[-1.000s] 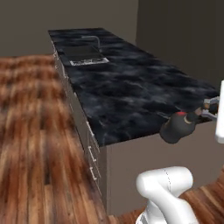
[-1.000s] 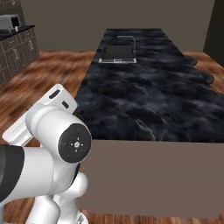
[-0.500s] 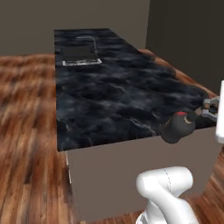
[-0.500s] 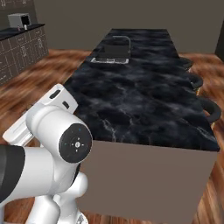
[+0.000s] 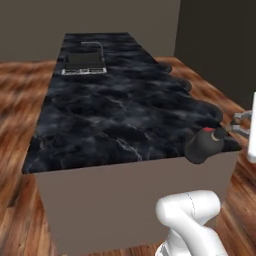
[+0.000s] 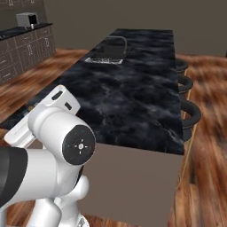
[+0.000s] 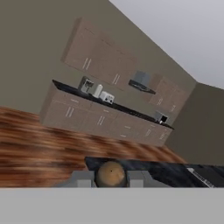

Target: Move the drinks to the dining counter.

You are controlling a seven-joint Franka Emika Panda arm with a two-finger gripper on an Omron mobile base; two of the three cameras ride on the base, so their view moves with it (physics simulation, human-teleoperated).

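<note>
Dark glass bottle (image 5: 204,145): right of centre in the left base view, clamped in the closed gripper (image 5: 235,125), hanging off the near right corner of the dining counter (image 5: 115,115).

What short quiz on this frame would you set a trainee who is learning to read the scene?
1. True or false: the pincer is shut on the dark round-bodied glass bottle.
2. The bottle is: A) standing by the inset sink; B) held near the right corner of the long black white-veined marble island top; C) on the wooden floor.
3. What lines the island's right side in the right base view?

Key: 1 true. 2 B. 3 dark round stools.
</note>
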